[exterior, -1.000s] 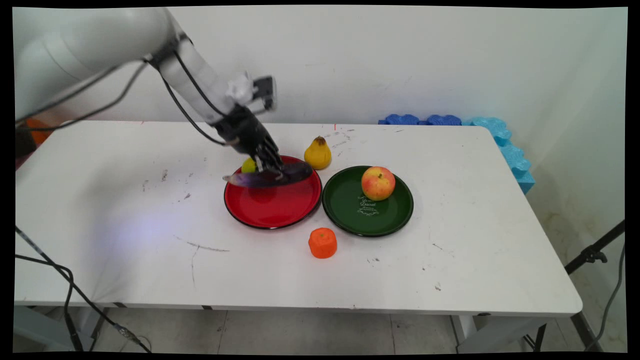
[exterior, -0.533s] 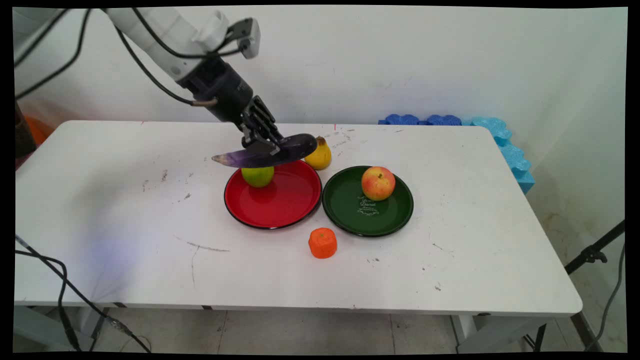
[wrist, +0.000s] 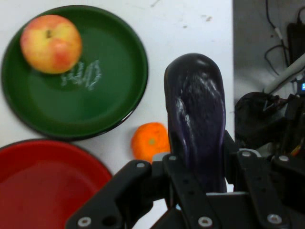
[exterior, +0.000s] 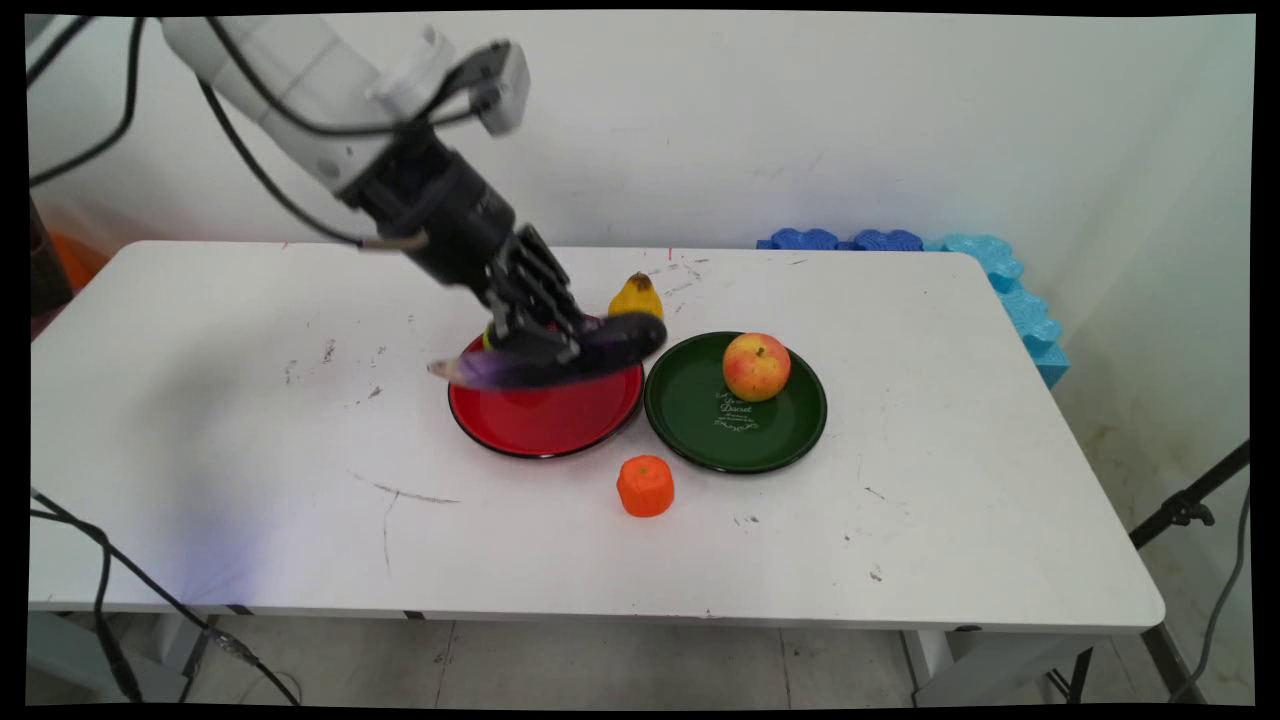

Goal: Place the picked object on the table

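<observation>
the black two-finger tool [exterior: 545, 345] is gripping a glossy purple plastic eggplant [exterior: 560, 358], closed around it, carrying it above the round red plate [exterior: 545, 420], nine o'clock of the round green plate [exterior: 700, 425].

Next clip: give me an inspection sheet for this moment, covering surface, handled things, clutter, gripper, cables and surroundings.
Surface: white table, scuffed, with dark marks.
Handled things: purple eggplant held crosswise in the air above the red plate; a green fruit is mostly hidden behind the gripper.
Clutter: apple on the green plate; yellow pear behind the plates; orange fruit in front of them, on the table.
Gripper: gripper shut on the eggplant.
Cables: black cables hang from the arm; more trail below the table's left edge.
Surroundings: white wall; blue foam pieces at the far right corner; a black stand at right.
</observation>
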Available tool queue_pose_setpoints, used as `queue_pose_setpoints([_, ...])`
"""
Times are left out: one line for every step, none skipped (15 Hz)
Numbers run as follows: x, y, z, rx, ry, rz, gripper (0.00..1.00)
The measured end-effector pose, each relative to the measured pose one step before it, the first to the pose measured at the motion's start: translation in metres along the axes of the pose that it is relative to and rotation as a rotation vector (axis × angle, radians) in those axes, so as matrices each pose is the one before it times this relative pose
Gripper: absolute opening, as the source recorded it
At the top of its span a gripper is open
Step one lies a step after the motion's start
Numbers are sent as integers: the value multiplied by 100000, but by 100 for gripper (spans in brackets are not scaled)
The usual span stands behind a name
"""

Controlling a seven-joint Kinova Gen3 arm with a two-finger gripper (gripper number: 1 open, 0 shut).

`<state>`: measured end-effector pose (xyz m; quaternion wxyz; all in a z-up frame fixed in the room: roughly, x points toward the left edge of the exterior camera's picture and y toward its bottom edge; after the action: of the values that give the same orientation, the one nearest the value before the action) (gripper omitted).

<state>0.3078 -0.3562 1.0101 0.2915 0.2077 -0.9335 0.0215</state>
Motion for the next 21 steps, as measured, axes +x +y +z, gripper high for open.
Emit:
queue_pose_setpoints([-67, 500, 459, -260, 15, 351, 0])
queue_pose_setpoints([-124, 675, 726, -348, -36, 486, 0])
queue_pose_setpoints([-113, 399, 524, -186, -58, 280, 0])
queue_pose_setpoints([-243, 657, 958, -301, -189, 546, 0])
queue_pose_setpoints([-236, 525, 845, -328, -212, 491, 0])
queue_pose_setpoints([-313, 514, 1034, -347, -226, 478, 0])
queue_pose_setpoints([-283, 385, 874, -251, -218, 346, 0])
queue_pose_setpoints([-316, 375, 1006, -263, -275, 362, 0])
queue_pose_setpoints([-340, 324, 983, -257, -49, 656, 0])
queue_pose_setpoints([-299, 225, 806, -146, -66, 492, 0])
queue_pose_setpoints([-384, 228, 896, -91, -192, 389, 0])
queue_pose_setpoints([-368, 150, 846, 115, -139, 344, 0])
queue_pose_setpoints([-349, 103, 809, 118, -179, 239, 0])
queue_pose_setpoints([-294, 64, 641, 120, -154, 119, 0])
queue_pose_setpoints([-187, 33, 420, 56, -55, 79, 0])
queue_pose_setpoints([-264, 29, 594, 100, -54, 23, 0])
queue_pose_setpoints([-277, -8, 651, 213, -33, -44, 0])
queue_pose_setpoints([-224, -23, 521, 195, 1, -12, 0])
queue_pose_setpoints([-247, -35, 563, 227, -1, -53, 0])
queue_pose_setpoints([-223, -50, 516, 201, 34, 13, 0])
queue_pose_setpoints([-170, -40, 418, 141, 8, 86, 0])
